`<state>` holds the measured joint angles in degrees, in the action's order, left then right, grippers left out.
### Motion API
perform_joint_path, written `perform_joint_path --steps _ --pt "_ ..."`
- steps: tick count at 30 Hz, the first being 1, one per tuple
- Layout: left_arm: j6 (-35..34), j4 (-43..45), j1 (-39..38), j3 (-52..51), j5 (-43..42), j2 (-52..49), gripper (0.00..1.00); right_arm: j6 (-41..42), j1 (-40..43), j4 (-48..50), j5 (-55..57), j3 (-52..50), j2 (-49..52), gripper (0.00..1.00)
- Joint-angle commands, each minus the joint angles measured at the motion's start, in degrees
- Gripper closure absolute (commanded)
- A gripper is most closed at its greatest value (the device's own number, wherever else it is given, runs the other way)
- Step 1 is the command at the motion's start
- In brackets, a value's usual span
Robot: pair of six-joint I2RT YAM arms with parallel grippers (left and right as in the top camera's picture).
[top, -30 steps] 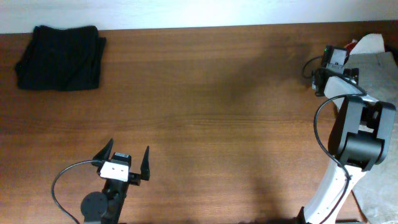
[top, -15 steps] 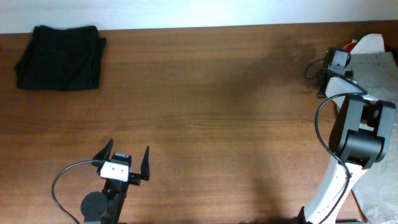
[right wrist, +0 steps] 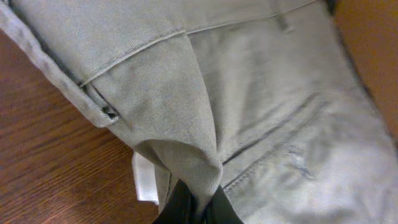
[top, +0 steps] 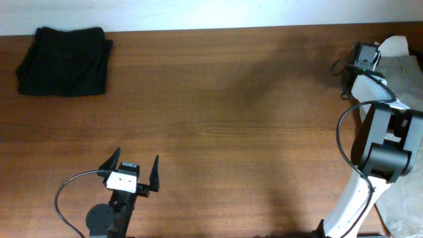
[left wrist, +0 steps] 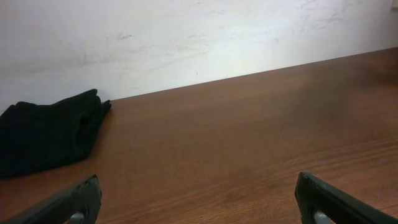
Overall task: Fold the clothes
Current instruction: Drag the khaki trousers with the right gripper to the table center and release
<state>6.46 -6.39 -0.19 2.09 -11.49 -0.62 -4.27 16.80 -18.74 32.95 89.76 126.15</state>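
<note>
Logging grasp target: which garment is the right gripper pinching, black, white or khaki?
The khaki trousers: a fold is clamped in the right gripper. The black garment lies far left, untouched; the white garment only peeks out beside them.

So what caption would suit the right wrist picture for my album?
Dark fingers pinch a fold of wrinkled khaki-beige cotton trousers over a brown wooden table.

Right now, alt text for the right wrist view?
Wrinkled khaki trousers fill nearly the whole frame, with a fold of them pinched in the right claw at the bottom edge. The brown wooden table shows at lower left, and a small white scrap of fabric peeks out beneath the trousers.
</note>
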Motion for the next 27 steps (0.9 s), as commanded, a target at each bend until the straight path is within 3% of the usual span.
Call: perform_joint_path --steps 1,10,14,18,22,25,26,27 --pt "0.76 -0.02 0.42 -0.33 0.39 0.24 0.00 4.22 0.46 -0.74 3.74 1.92 -7.52 0.96" --pt "0.76 0.00 0.42 -0.33 0.39 0.22 0.01 6.73 -2.38 -4.57 2.40 1.92 -23.45 0.96" --pt "0.76 -0.02 0.42 -0.33 0.39 0.22 0.01 7.13 -12.96 -7.08 -15.21 1.92 -26.53 0.96" --pt "0.76 -0.02 0.42 -0.33 0.39 0.22 0.01 22.05 -26.88 -7.02 -29.07 1.92 -25.31 0.96" --pt "0.76 -0.02 0.42 -0.33 0.39 0.22 0.01 32.48 -42.03 -6.34 -31.30 1.81 -20.09 0.96" --pt "0.76 0.00 0.42 -0.33 0.39 0.22 0.01 33.75 -50.93 -4.90 -36.35 1.81 -15.56 0.96" --pt "0.76 0.00 0.42 -0.33 0.37 0.22 0.01 33.75 -53.51 -4.00 -37.33 1.81 -14.51 0.92" --pt "0.76 -0.02 0.42 -0.33 0.39 0.22 0.01 33.68 -56.11 -2.82 -37.27 1.81 -13.70 0.80"
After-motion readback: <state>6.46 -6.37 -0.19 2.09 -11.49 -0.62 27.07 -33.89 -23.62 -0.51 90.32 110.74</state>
